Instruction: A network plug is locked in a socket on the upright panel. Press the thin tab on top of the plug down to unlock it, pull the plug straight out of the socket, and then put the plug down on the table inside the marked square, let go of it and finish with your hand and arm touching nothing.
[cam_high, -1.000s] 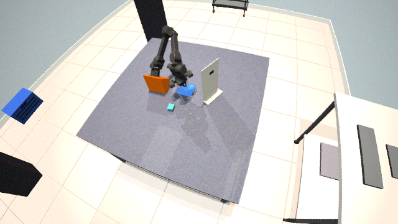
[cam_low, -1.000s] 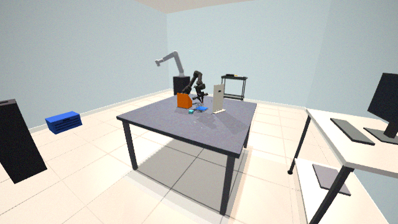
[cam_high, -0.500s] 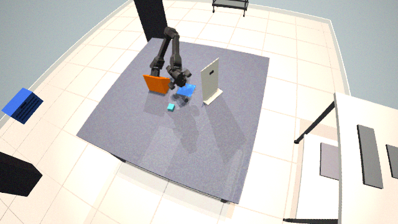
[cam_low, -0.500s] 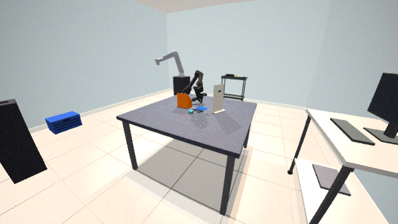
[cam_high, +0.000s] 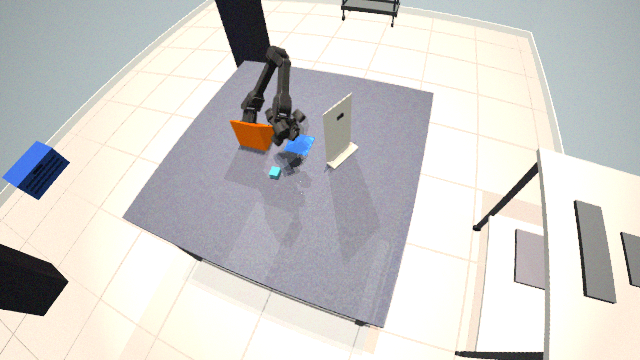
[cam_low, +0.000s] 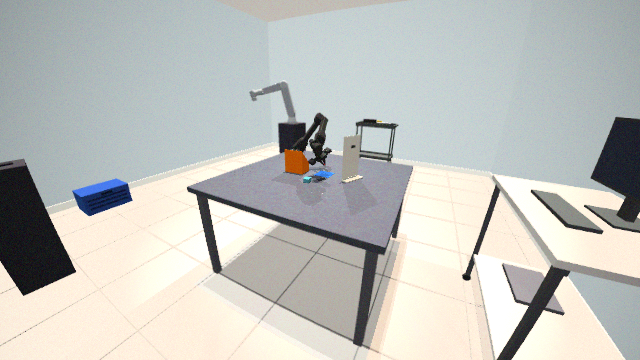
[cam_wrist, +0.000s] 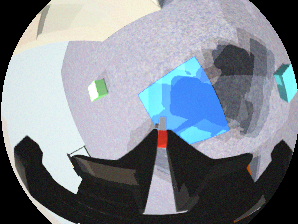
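Observation:
My gripper (cam_wrist: 161, 133) (cam_low: 323, 163) is shut on the plug (cam_wrist: 162, 139), a small red piece with a grey end that sticks out past the fingertips. It holds the plug above the table, out of the socket. The marked square, a flat blue patch (cam_wrist: 200, 97) (cam_high: 303, 145) (cam_low: 325, 174), lies beneath and just ahead of the fingertips in the wrist view, with the arm's shadow on it. The upright cream panel (cam_high: 337, 134) (cam_low: 350, 161) stands to the right of the gripper in the top and exterior views, apart from it. Its dark socket opening (cam_high: 340, 116) (cam_low: 353, 146) is near the top.
An orange slanted block (cam_high: 251, 136) (cam_low: 296, 162) stands near the arm's base. A small cyan block (cam_high: 274, 172) (cam_low: 307, 179) (cam_wrist: 287, 84) lies beside the blue square. A small green and white block (cam_wrist: 98, 90) lies on the other side. The panel's foot (cam_high: 343, 156) spreads on the table.

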